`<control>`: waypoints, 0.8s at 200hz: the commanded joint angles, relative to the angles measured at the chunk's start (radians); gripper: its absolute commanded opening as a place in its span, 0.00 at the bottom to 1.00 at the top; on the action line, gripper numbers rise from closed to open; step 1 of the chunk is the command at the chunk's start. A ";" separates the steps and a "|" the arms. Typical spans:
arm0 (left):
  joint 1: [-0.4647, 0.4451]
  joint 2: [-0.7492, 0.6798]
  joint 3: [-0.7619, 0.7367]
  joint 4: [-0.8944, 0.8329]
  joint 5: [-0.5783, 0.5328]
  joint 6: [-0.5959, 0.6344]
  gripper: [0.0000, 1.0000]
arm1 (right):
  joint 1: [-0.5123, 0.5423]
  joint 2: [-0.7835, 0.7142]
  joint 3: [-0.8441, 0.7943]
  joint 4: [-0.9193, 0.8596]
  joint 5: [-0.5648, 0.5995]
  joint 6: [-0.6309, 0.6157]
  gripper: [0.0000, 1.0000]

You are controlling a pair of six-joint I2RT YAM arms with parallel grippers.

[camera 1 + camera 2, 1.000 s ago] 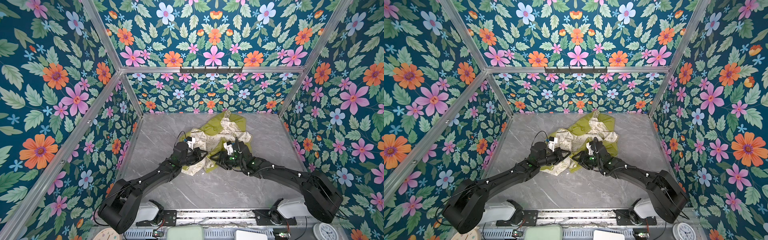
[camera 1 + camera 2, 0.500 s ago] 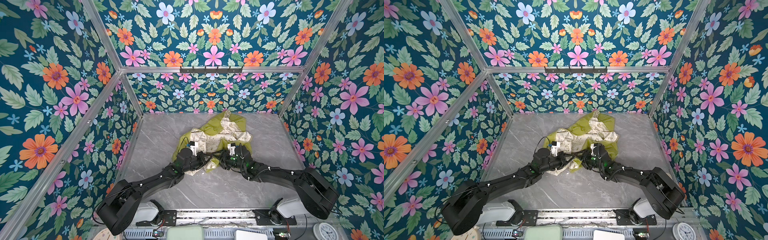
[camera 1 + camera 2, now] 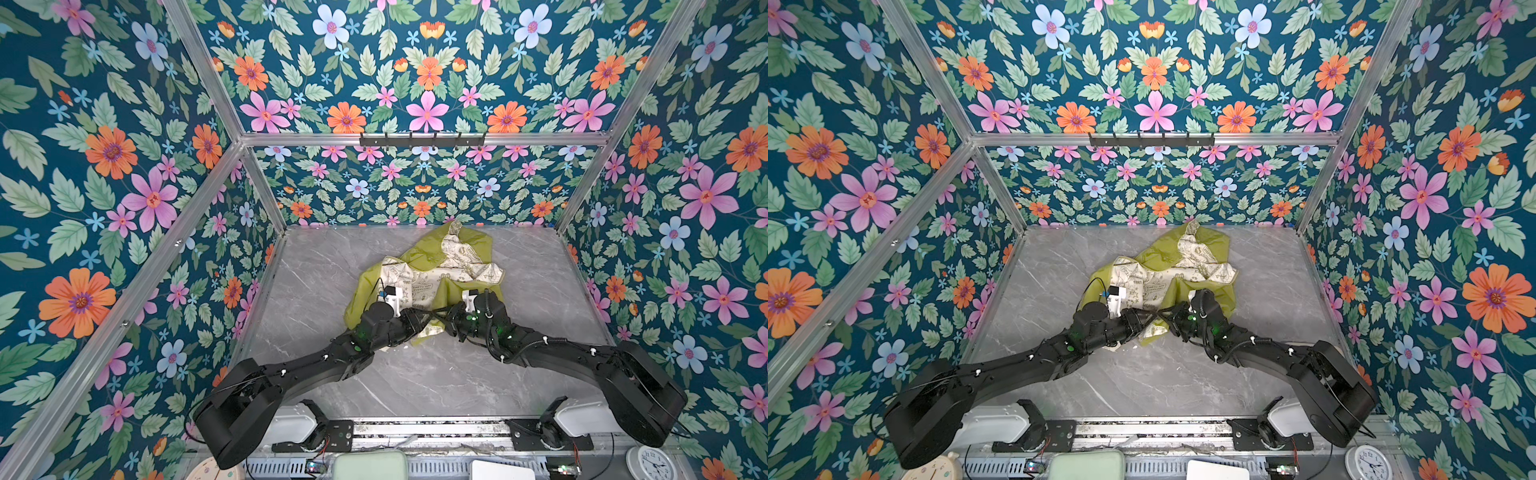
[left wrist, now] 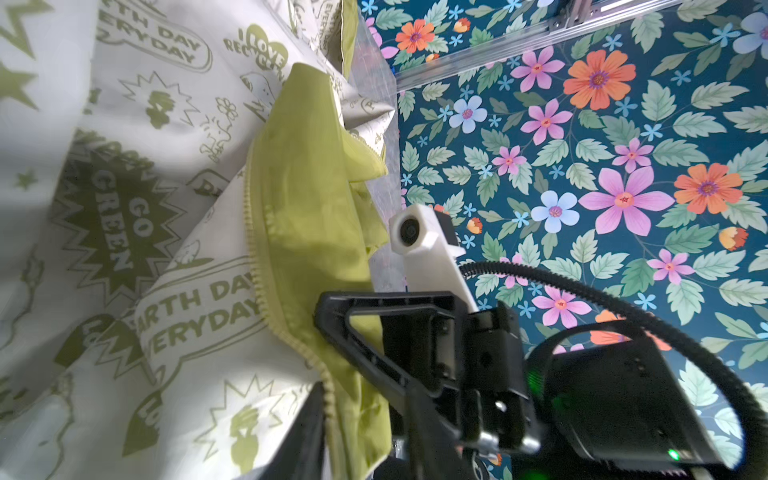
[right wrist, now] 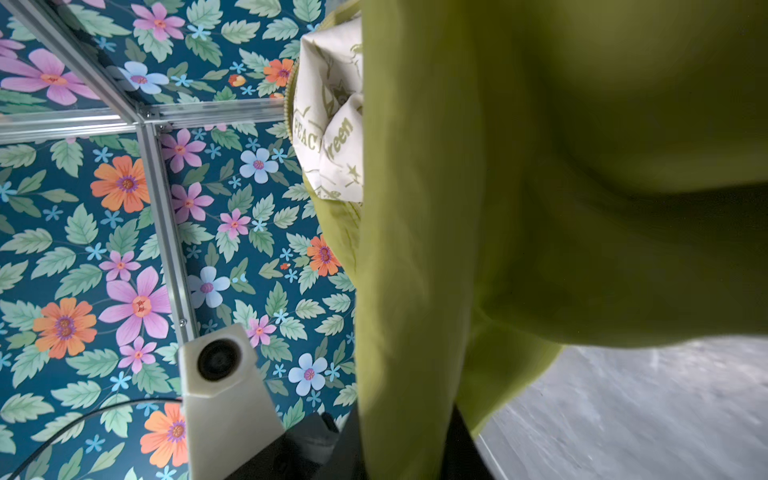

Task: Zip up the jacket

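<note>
The jacket (image 3: pixel 430 249) (image 3: pixel 1163 249) was a thin lime-green shell, crumpled in a heap. It was flipped open so the cream lining (image 4: pixel 124 166) showed, printed with green doodles and slogans like "GO GREEN" and "EARTH DAY EVERYDAY". Green zipper teeth (image 4: pixel 254 249) ran along one edge, unjoined in the left wrist view. It lay on the grey marble table (image 3: pixel 324 266), mid-width and toward the back, with its near tip down at the two grippers.

Counts: one jacket, two arms, two grippers, two white wrist cameras.

The left arm (image 3: pixel 316 365) stretched low from the near-left base, angled in toward centre, wrist rolled onto its side. The left gripper (image 3: pixel 424 321) (image 3: pixel 1142 321) sat at the jacket's near tip, crossing the other gripper in both top views. The left wrist view showed both of its fingers (image 4: pixel 307 436), dark, by the zipper edge. Its jaws were narrow; couldn't tell if they were holding anything.

The right arm (image 3: pixel 561 353) mirrored it from the near-right base, low, reaching in toward centre, wrist also rolled. The right gripper (image 3: pixel 446 323) (image 3: pixel 1168 321) was at the same tip, just beside the left one. In the right wrist view a taut green fold ran down between its jaws, which were narrow and pinching the jacket. One of its fingers (image 4: pixel 386 300) lay against the green fabric.
</note>
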 commanded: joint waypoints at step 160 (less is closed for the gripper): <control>0.063 0.000 -0.131 0.024 0.055 0.020 0.42 | 0.026 0.251 -0.022 0.373 -0.147 -0.161 0.00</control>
